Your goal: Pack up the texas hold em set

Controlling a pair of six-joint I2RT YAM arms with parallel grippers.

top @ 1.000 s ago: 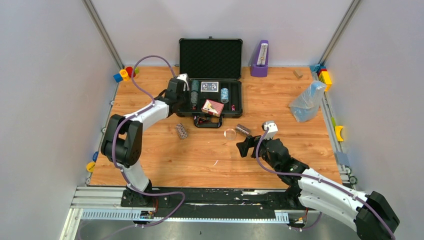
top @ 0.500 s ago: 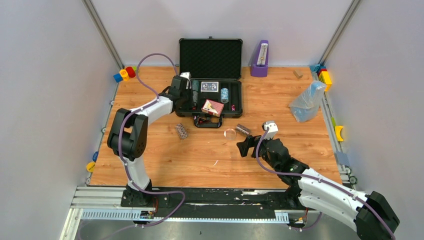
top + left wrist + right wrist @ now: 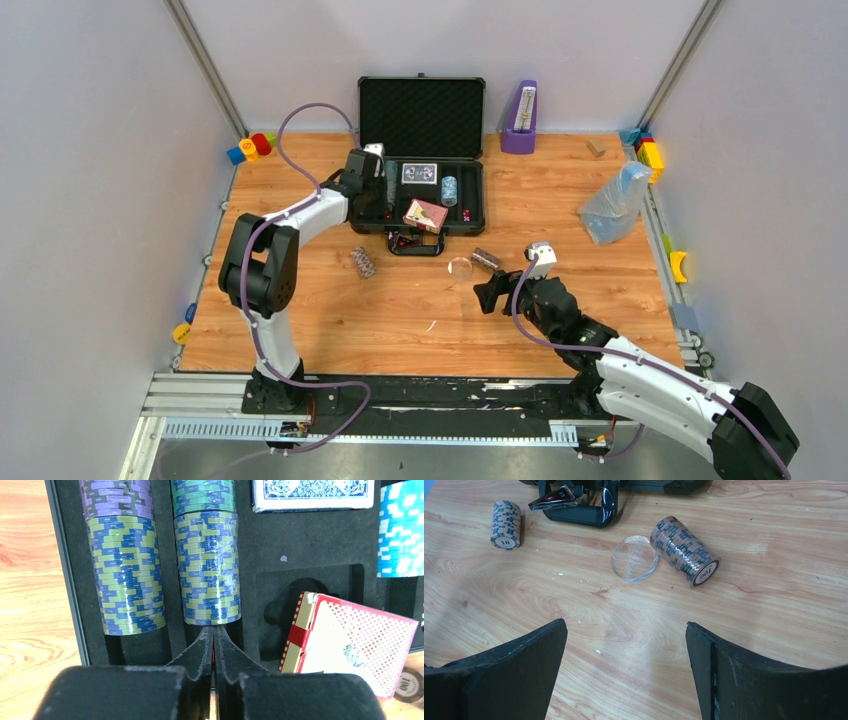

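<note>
1. Texas hold em set: you find its black briefcase (image 3: 421, 115) open at the far middle of the table (image 3: 330, 320), lid upright.
2. You can count five chip stacks in its foam slots. A purple stack (image 3: 115, 497) and a yellow-blue stack (image 3: 127, 575) share the left slot. A green stack (image 3: 202, 495) and a second yellow-blue stack (image 3: 210, 570) share the next. A teal stack (image 3: 400, 530) sits at the right.
3. Two decks are in the case: the blue deck (image 3: 312, 492) lies flat, and the red deck (image 3: 352, 642) sits tilted, half out of its recess.
4. Two chip rolls lie outside on the wood, the roll marked 10 (image 3: 506, 524) and the roll marked 100 (image 3: 684, 551). One clear disc (image 3: 634, 559) lies just beside the latter.
5. Your left gripper (image 3: 214, 630) has its fingers pressed together, tips at the near end of the second yellow-blue stack. The right gripper (image 3: 624, 625) hangs over bare wood, fingers wide apart, holding nothing.
6. The frame edge cuts off the purple, green and teal stacks, the blue deck, and the roll marked 100 in the corner.
</note>
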